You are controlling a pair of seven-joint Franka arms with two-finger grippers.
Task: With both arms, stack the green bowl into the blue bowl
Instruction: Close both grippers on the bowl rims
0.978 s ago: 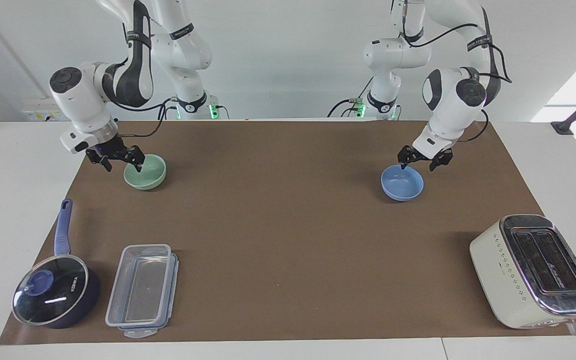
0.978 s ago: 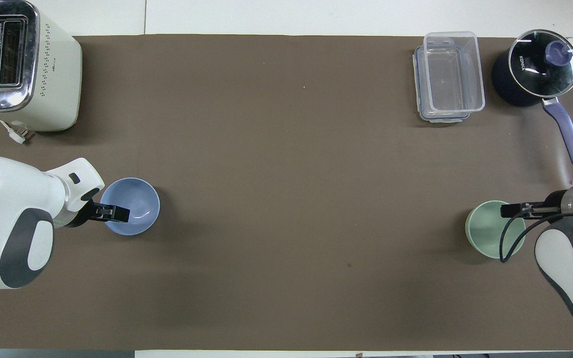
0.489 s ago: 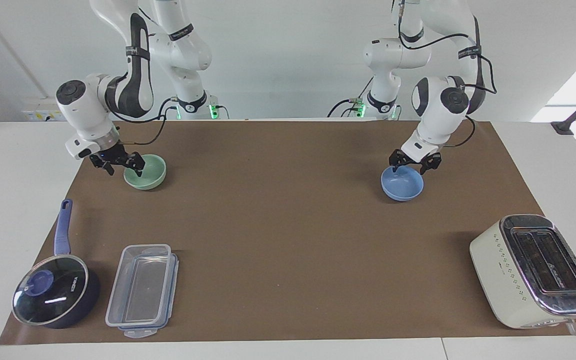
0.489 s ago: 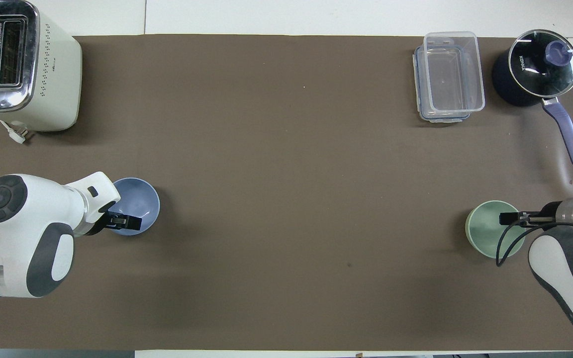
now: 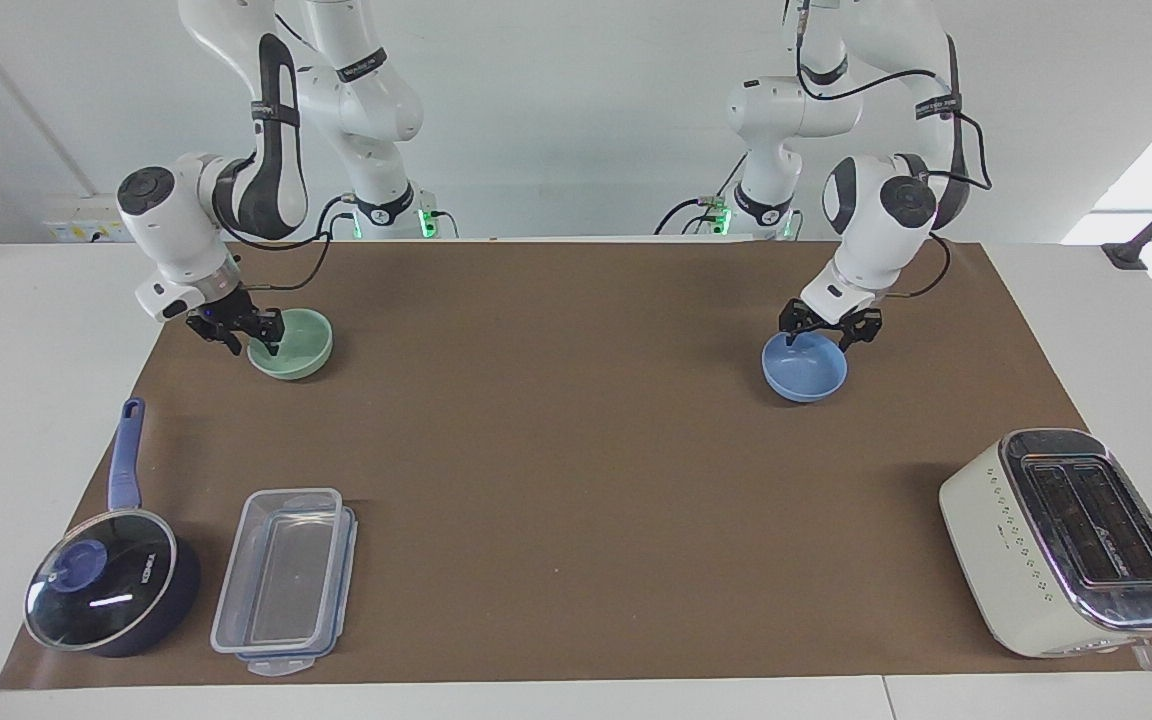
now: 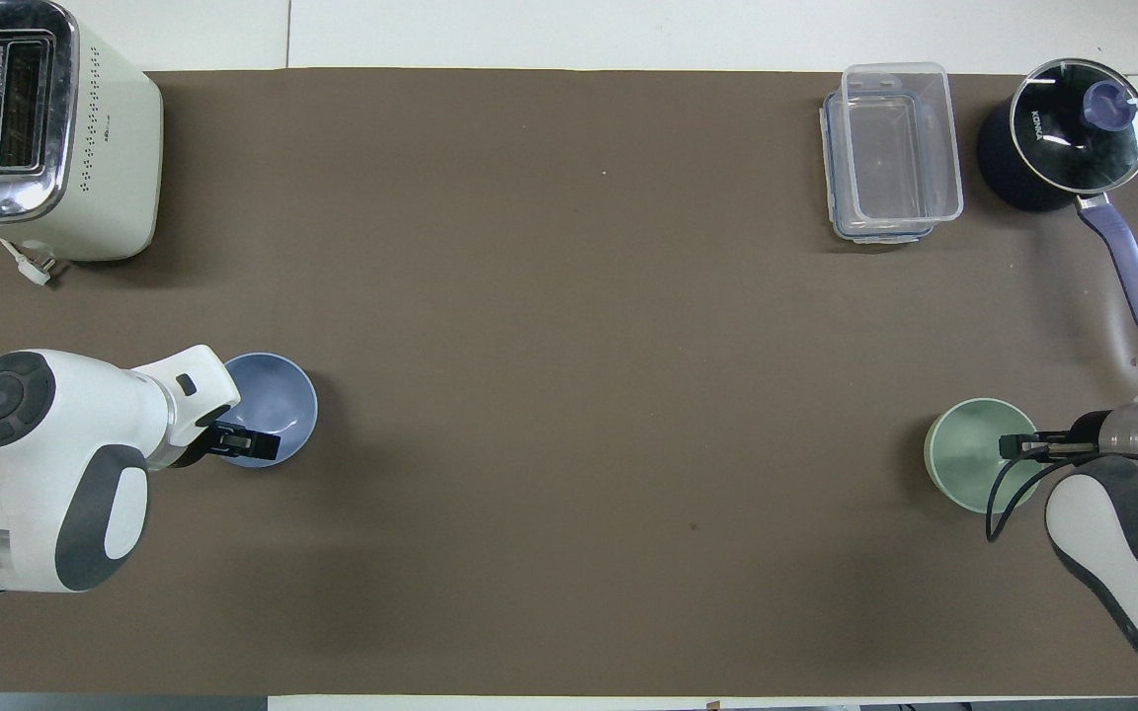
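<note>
The pale green bowl sits on the brown mat toward the right arm's end, also in the overhead view. My right gripper is open and low at its rim, one fingertip inside the bowl and one outside; it also shows from above. The periwinkle-blue bowl sits toward the left arm's end, also in the overhead view. My left gripper is open and low over the part of its rim nearer the robots, seen from above too. Both bowls rest on the mat.
A cream toaster stands farther from the robots at the left arm's end. A clear lidded container and a dark blue glass-lidded saucepan with a purple handle stand farther out at the right arm's end.
The left arm's wrist swung toward the table's middle and its gripper sank onto the blue bowl's rim. The right arm drew in a little at the green bowl. Neither bowl moved.
</note>
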